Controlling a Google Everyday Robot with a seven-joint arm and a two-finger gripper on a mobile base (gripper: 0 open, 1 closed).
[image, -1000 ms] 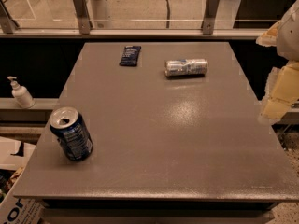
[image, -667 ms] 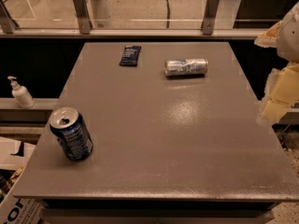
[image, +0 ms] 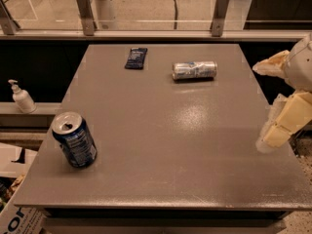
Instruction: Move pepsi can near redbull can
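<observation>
The pepsi can (image: 74, 139), dark blue with a silver top, stands upright near the front left corner of the grey table (image: 170, 145). The redbull can (image: 194, 70), slim and silver with blue patches, lies on its side at the back of the table, right of centre. My gripper (image: 265, 101) hangs at the table's right edge, far from both cans. Its cream fingers (image: 287, 123) stand apart and hold nothing.
A flat dark blue packet (image: 136, 58) lies at the back, left of the redbull can. A white pump bottle (image: 22, 97) stands on a ledge left of the table. A glass railing with metal posts (image: 84, 9) runs behind. A cardboard box (image: 14, 213) sits at the bottom left.
</observation>
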